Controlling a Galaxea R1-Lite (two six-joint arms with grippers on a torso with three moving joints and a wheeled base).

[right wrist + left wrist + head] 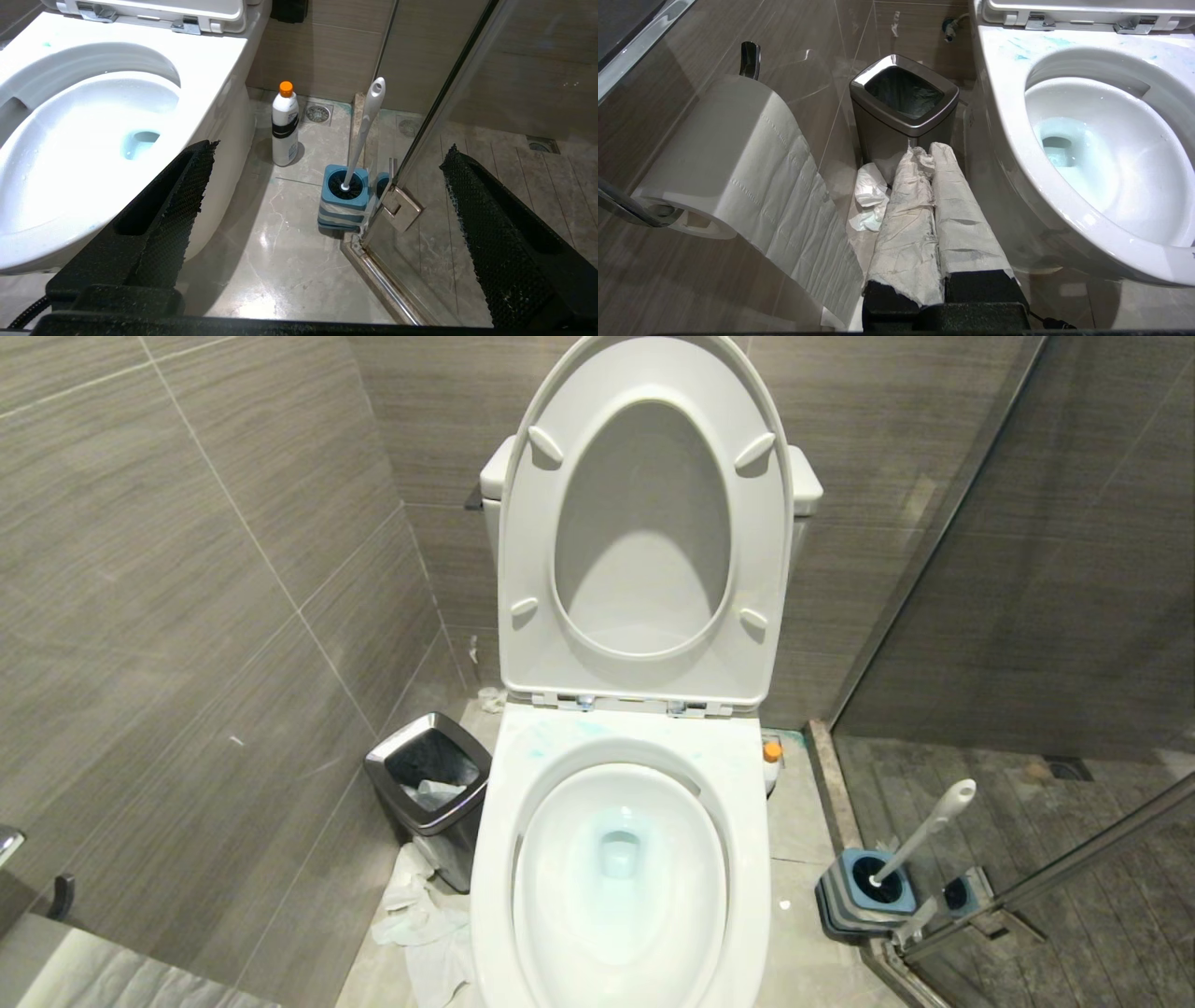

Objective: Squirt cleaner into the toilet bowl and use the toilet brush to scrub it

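Observation:
The toilet bowl (644, 733) stands in the middle with seat and lid raised; pale turquoise water lies in its basin, and blue smears mark the rim (1004, 116). Right of the bowl, the cleaner (285, 126) stands upright on the floor, its orange cap (772, 751) on. The toilet brush (366, 126) leans in its blue-and-grey striped holder (345, 196) by the glass door. My left gripper (927, 150) is shut, its fingers wrapped in white paper, pointing at the bin beside the bowl. My right gripper (331, 147) hangs open and empty above the floor, short of the holder.
A steel-rimmed waste bin (429, 784) stands left of the toilet, with crumpled paper (420, 924) on the floor before it. A paper roll (724, 154) hangs on the left wall. The glass shower door (1027, 616) and its hinge (404, 210) close off the right.

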